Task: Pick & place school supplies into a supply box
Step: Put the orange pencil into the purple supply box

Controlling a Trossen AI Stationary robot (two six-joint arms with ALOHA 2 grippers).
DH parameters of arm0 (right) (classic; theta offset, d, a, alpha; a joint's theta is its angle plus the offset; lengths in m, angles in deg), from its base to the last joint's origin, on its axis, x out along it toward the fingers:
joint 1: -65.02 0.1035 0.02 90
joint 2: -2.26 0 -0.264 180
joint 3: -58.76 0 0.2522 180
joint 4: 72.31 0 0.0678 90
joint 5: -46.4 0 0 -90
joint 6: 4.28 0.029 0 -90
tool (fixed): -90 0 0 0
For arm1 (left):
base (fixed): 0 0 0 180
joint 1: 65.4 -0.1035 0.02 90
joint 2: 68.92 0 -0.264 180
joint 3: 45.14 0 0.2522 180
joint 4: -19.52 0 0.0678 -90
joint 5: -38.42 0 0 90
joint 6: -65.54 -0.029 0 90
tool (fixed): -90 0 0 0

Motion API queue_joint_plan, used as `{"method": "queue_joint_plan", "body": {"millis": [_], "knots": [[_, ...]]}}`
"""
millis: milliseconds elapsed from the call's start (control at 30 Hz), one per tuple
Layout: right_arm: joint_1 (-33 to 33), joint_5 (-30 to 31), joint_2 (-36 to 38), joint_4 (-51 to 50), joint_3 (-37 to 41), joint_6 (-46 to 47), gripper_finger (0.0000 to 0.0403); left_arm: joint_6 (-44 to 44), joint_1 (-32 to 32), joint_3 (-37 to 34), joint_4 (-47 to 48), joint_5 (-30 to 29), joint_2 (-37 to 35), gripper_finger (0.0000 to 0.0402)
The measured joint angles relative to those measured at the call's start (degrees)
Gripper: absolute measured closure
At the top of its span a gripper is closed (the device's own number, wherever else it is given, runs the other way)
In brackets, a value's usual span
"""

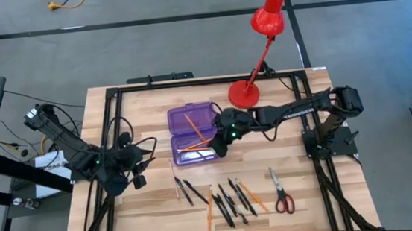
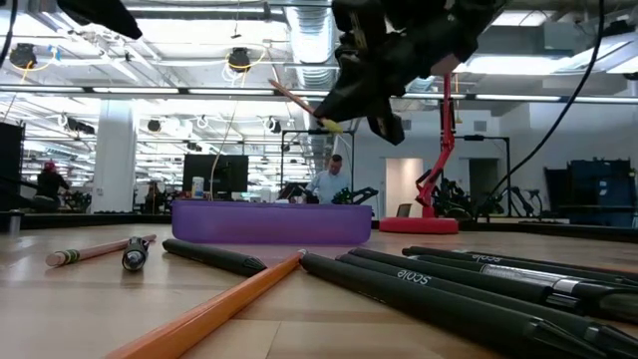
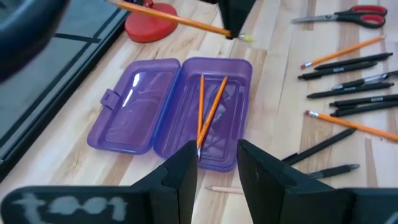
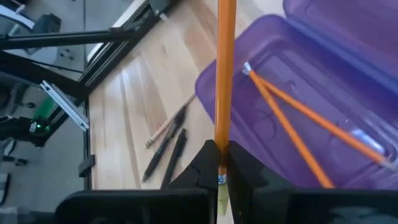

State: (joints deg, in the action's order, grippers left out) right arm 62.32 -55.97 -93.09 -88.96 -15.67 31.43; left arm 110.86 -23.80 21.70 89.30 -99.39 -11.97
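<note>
- right gripper (image 1: 225, 138) fingers clamped on an orange pencil (image 4: 225, 81), hovering over the open purple supply box (image 1: 193, 134) mid-tabletop
- left gripper (image 1: 126, 181) waits at the left, fingers partly apart, empty
- two pencils (image 3: 208, 112) already lie in the box

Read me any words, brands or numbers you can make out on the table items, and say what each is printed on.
"scole": white print on a black pen lying nearest the low camera.
Print on a second black pen behind it: also "scole".
White marks on the left wrist mount: blurred, unreadable.
</note>
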Motion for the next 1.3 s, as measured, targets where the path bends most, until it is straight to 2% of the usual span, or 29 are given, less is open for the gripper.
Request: {"method": "queue_joint_plan", "body": {"millis": [167,400,767,1133,1300], "knots": [[-2.34,-5.41,-3.98,2.08,-0.17,-0.95,0.0403,1.68,1.01,0.0,-0.01,-1.82,-0.02,0.0299],[-2.68,-8.77,-9.2,6.42,0.03,-0.78,0.0403,2.92,1.27,0.0,-0.12,-2.65,-0.02,0.0299],[-4.41,-10.04,-10.13,6.69,-0.02,-3.47,0.0403,4.49,1.27,0.0,-0.21,-5.71,0.0,0.0299],[-5.8,-9.94,-10.13,2.02,-0.02,-12.24,0.0403,7.3,1.27,0.0,-0.21,-8.16,0.0,0.0299],[-5.54,-9.8,-10.13,1.34,-0.04,-13.28,0.0403,8.53,1.29,0.0,-0.21,-9.36,0.0,0.0299]]}}
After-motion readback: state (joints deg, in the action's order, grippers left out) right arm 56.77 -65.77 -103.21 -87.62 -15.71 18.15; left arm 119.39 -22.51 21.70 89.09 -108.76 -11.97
